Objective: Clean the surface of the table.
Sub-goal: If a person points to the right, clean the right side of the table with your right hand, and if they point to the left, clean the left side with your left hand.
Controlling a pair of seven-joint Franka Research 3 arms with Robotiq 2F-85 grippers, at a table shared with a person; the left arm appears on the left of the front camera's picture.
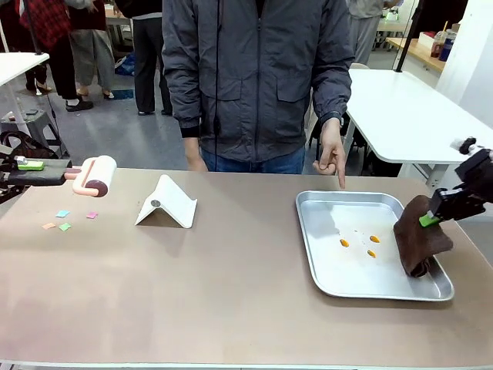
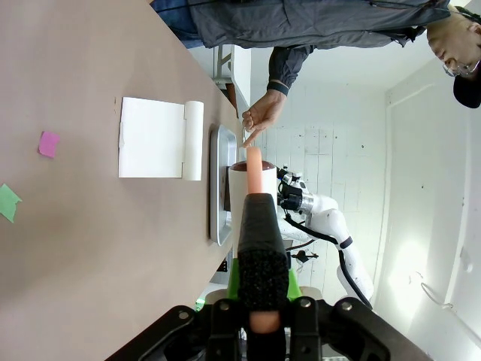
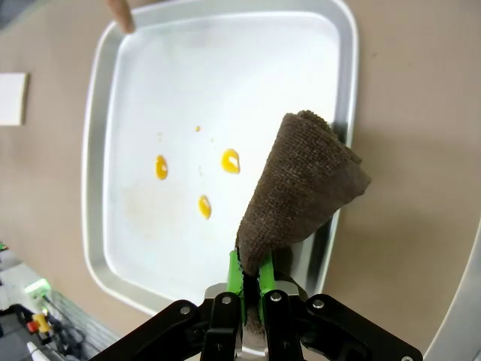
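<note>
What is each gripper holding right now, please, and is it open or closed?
Left gripper: closed on the lint roller by its handle.
Right gripper: closed on the brown cloth.
Person's hand: empty, pointing at the tray.

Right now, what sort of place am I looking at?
Probably a robotics lab or workshop. At the brown table, the left gripper holds a roller and the right gripper a brown cloth over a metal tray; white work tables and other people stand behind.
</note>
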